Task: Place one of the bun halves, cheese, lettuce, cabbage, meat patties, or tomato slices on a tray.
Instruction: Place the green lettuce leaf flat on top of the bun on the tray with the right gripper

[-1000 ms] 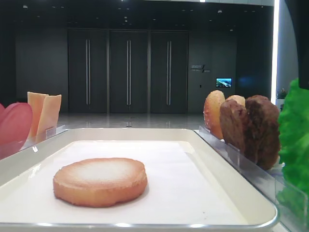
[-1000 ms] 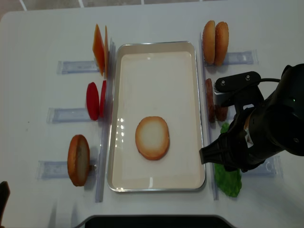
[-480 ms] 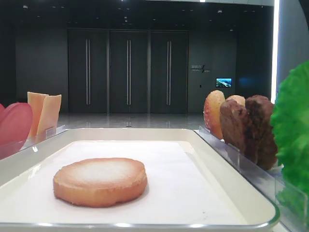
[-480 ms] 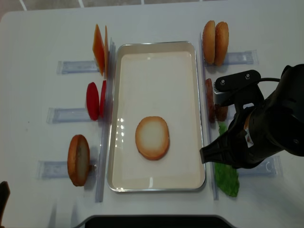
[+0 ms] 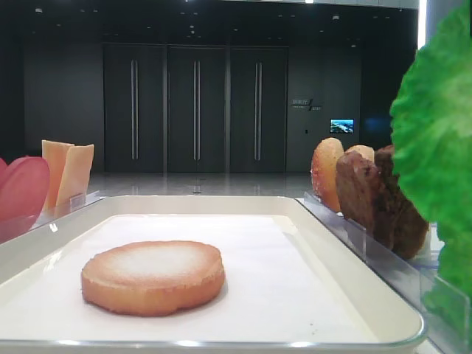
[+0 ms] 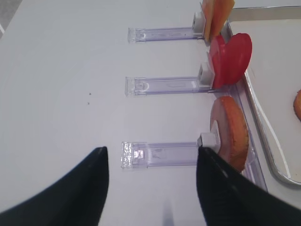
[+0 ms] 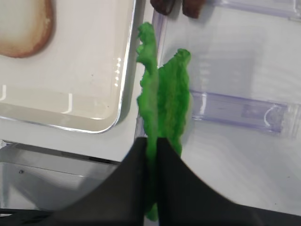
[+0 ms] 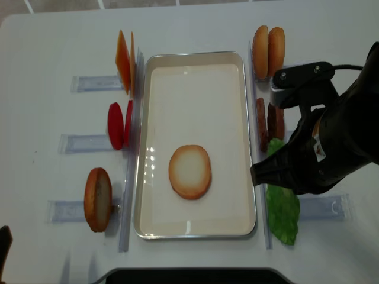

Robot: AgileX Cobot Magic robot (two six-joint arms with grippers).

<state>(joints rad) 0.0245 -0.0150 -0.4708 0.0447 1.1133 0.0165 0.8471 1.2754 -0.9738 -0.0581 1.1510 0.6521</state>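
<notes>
My right gripper (image 7: 150, 141) is shut on a frilly green lettuce leaf (image 7: 151, 84), held edge-on just outside the right rim of the white tray (image 7: 120, 110). In the high exterior view the lettuce (image 5: 435, 125) hangs high at the right edge. A second green leaf (image 8: 282, 210) stays by the clear holder below it. One bun half (image 8: 189, 171) lies flat on the tray (image 8: 195, 54). My left gripper (image 6: 151, 153) is open over bare table, left of an upright bun half (image 6: 230, 132).
Clear holders line both sides of the tray. On the left stand cheese (image 8: 123, 62), tomato slices (image 8: 116, 125) and a bun half (image 8: 98, 198). On the right stand two bun halves (image 8: 268, 44) and meat patties (image 8: 269, 124). My right arm (image 8: 331, 142) covers the right holders.
My right gripper has shut on the lettuce leaf and raised it out of its holder. The arm has shifted toward the far end of the table. The left arm has not moved.
</notes>
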